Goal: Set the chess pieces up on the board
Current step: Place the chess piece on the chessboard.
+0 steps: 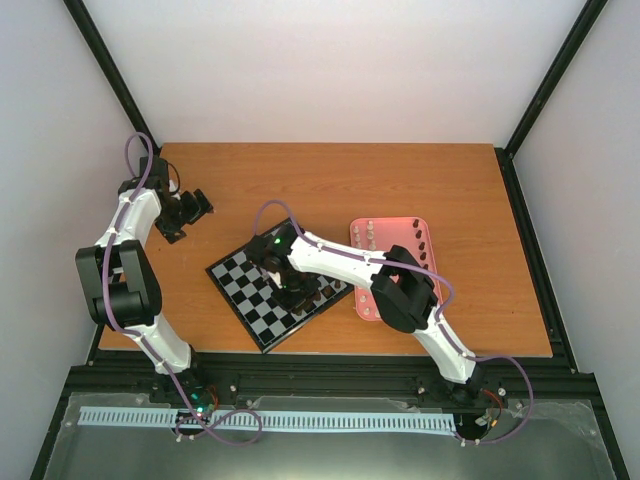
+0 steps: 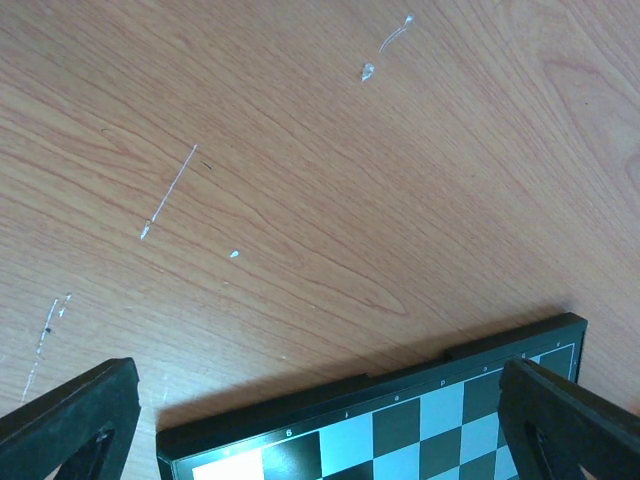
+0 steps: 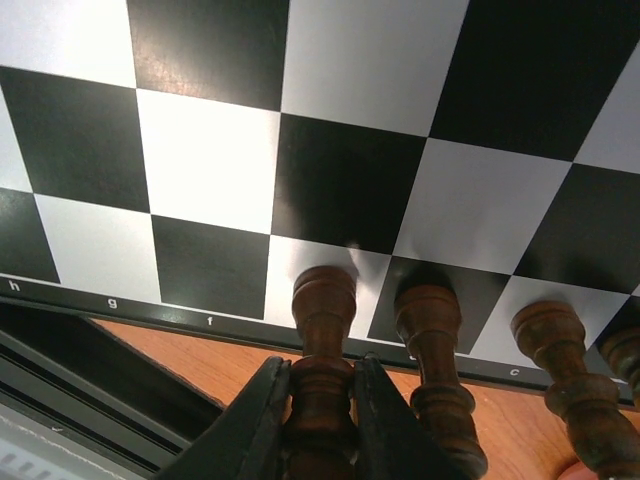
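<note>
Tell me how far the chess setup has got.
Early. Done: a few dark pieces stand along one board edge. In hand: the right claw is releasing a brown piece on that row. Left: most squares are bare, and other pieces wait in the tray.

The black-and-pale checkered square board (image 1: 248, 288) is seen distantly from overhead and closely by both downward-facing wrist views.

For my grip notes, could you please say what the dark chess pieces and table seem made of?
The dark chess pieces: probably turned wood, glossy brown varnish, ringed profiles with highlights. Table: wood or wood-look laminate, matte; grain and pale scratches.
</note>
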